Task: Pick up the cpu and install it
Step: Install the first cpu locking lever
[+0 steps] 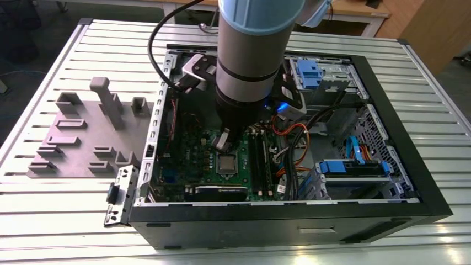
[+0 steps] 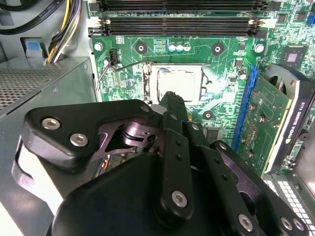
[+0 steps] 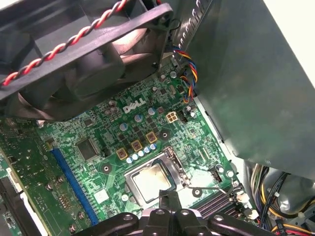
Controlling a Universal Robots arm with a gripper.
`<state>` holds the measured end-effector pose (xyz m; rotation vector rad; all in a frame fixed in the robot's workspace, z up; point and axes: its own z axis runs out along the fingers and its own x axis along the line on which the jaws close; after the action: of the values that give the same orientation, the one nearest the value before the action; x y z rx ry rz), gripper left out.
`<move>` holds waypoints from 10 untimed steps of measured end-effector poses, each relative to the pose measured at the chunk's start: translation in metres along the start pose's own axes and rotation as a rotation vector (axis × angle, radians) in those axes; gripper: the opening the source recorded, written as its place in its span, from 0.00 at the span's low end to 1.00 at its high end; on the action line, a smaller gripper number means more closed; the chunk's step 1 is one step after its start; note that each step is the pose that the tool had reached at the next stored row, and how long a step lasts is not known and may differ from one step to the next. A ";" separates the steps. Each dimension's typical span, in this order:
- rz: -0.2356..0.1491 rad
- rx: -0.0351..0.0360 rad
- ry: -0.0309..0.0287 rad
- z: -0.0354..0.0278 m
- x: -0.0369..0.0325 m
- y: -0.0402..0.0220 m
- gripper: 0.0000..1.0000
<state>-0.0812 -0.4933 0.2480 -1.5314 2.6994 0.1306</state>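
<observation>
Cpu (image 3: 151, 183), square with dull silver-grey top, seated in socket; fingers (image 2: 173, 105) pressed together just above.

One cpu (image 3: 151, 183) — one gripper (image 2: 170, 105) — two memory sticks (image 2: 177, 25).

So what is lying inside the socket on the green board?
The cpu lies flat in the socket, silver top up, in both wrist views. The gripper covers its near edge; the contacts beneath are hidden.
</observation>
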 end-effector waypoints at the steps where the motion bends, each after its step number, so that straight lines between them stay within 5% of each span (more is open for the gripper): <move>1: 0.000 0.0000 -0.0001 0.0000 -0.0007 -0.0010 0.11; 6: 0.000 -0.0013 -0.0016 -0.0002 -0.0087 -0.0139 0.11; 10: 0.000 -0.0017 -0.0025 0.0002 -0.0124 -0.0142 0.11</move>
<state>-0.0626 -0.4900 0.2479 -1.5306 2.6982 0.1348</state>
